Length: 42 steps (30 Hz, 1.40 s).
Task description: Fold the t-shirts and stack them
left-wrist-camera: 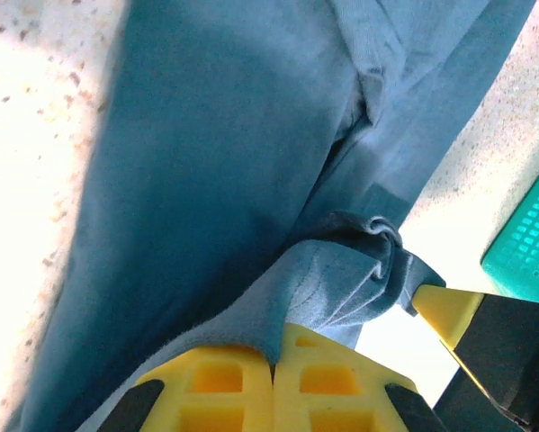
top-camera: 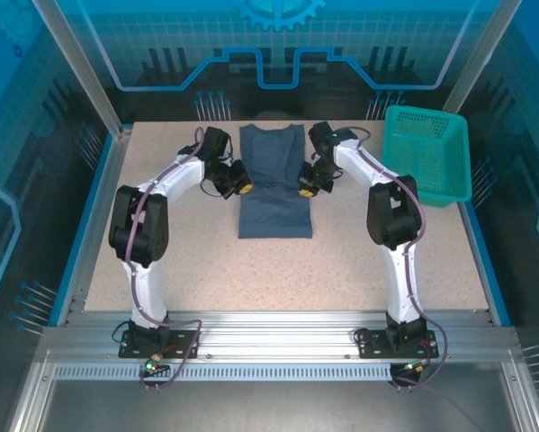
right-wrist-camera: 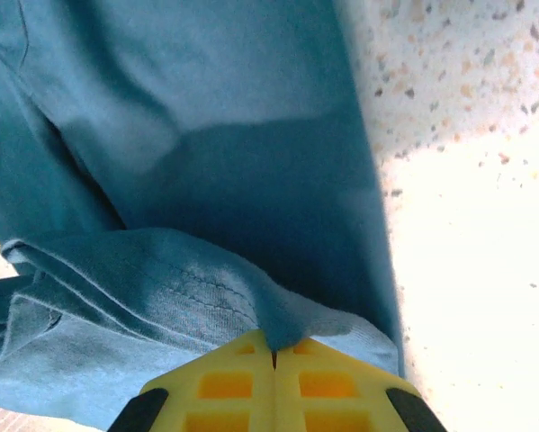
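The left end effector had its yellow fingers pressed together on a bunched fold of the t-shirt, and the cloth vanished into the seam between them. The right end effector was clamped just as tightly on a stitched edge of the same slate-blue fabric. From above, the two sat at the shirt's left and right edges, about midway along it. The t-shirt lay flat as a narrow strip on the far middle of the speckled worktop, its sleeves hard to make out. A teal mesh basket stood at the far right corner, apart from the shirt. The left wrist's view caught a corner of it, cut off by the frame.
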### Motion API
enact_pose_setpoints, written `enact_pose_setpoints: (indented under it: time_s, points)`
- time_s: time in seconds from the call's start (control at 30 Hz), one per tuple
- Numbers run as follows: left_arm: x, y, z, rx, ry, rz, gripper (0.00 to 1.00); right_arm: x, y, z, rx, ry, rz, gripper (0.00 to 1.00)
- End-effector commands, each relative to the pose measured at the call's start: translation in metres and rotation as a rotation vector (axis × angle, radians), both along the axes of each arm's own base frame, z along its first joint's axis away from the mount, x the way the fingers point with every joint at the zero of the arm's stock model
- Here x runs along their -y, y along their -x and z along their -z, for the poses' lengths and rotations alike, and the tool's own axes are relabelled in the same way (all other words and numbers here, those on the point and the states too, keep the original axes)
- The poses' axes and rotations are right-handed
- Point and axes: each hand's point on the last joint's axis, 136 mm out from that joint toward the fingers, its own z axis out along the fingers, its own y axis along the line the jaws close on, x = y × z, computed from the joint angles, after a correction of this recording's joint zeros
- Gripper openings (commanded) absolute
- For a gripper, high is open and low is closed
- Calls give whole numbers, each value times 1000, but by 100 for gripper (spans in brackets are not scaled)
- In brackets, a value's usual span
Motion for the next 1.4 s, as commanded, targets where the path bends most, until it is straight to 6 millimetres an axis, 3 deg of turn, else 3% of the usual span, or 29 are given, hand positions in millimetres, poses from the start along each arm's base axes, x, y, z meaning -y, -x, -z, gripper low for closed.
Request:
enact_pose_setpoints:
  time_s: [0.0, 0.07, 0.1, 0.13, 0.2, 0.23, 0.33, 0.4, 0.5, 0.6, 0.7, 0.8, 0.93, 1.13, 1.37]
  points:
    - [-4, -6, 3, -8, -1, 30, 0, 9, -4, 1, -24, 27, 17, 0]
    - [-7, -11, 9, -21, 3, 25, 0, 9, -8, -1, -15, 18, 26, 0]
    - [-8, -12, 11, -29, 2, 28, 0, 9, -10, 9, -33, 19, 28, 0]
    - [-9, -13, 12, -32, -3, 33, 9, 8, -11, 10, -34, 15, 26, 4]
    - [-13, -14, 11, -28, -23, 37, 32, 8, -15, 8, -21, 12, 17, 23]
    - [-15, -14, 5, -10, -34, 35, 37, 8, -17, 5, -7, 14, 12, 32]
    - [-24, -6, -14, 28, -72, 16, 47, 14, -18, -15, 57, 28, 4, 42]
    - [-32, 16, -21, 16, -95, -16, 50, 20, -12, -26, 96, 51, -2, 46]
    - [-37, 64, -8, -73, -72, -66, 50, 30, 16, -30, 95, 80, -3, 48]
    - [-27, 110, 11, -177, 3, -102, 48, 30, 54, -23, 62, 41, 8, 48]
    - [-9, 134, 24, -231, 57, -107, 48, 20, 89, -11, 13, -38, 9, 49]
    - [-1, 139, 37, -259, 73, -114, 48, 6, 106, -1, -9, -141, 1, 51]
    - [-8, 139, 53, -281, 11, -113, 46, 8, 119, 16, -75, -170, 26, 51]
    - [-16, 125, 66, -269, -42, -97, 44, 6, 125, 29, -138, -131, 23, 51]
    - [-10, 107, 69, -241, -40, -75, 35, 12, 125, 44, -167, -62, 43, 47]
